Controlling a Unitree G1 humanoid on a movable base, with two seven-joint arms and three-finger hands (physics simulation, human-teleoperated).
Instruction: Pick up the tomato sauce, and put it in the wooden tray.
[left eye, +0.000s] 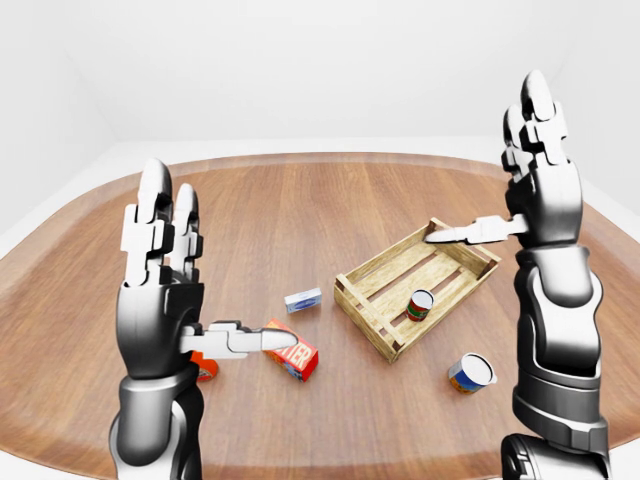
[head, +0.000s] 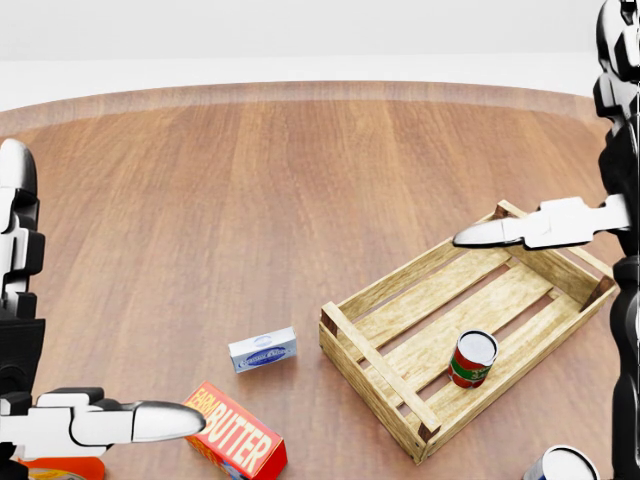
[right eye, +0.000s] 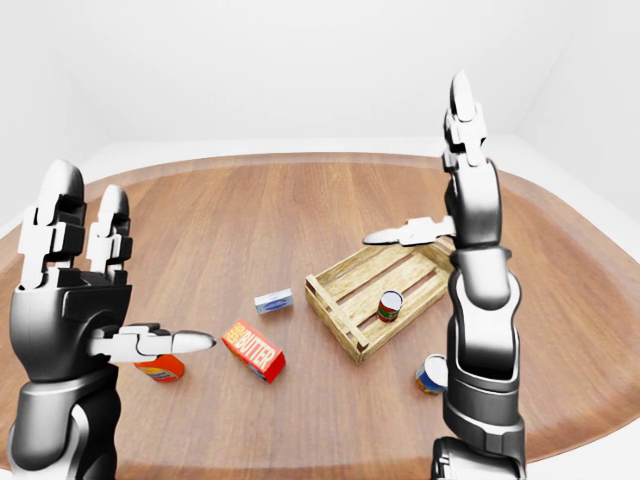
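Left-eye view: one wooden tray (left eye: 372, 285); one tomato sauce can (left eye: 421, 304) upright inside, by its right rail. Right hand (left eye: 535, 190), left hand (left eye: 160, 300): both raised, fingers spread, empty.
Head view: one butter box (head: 238, 432), one small blue box (head: 262, 350).
Right-eye view: one blue-labelled can (right eye: 432, 374) near table's right edge.

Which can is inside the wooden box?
The red tomato sauce can, standing upright on the slats of the wooden tray. The blue-and-orange can sits outside on the table, and another orange one lies by the left hand.

Left hand (left eye: 160, 290), right hand (left eye: 535, 180) upright, open
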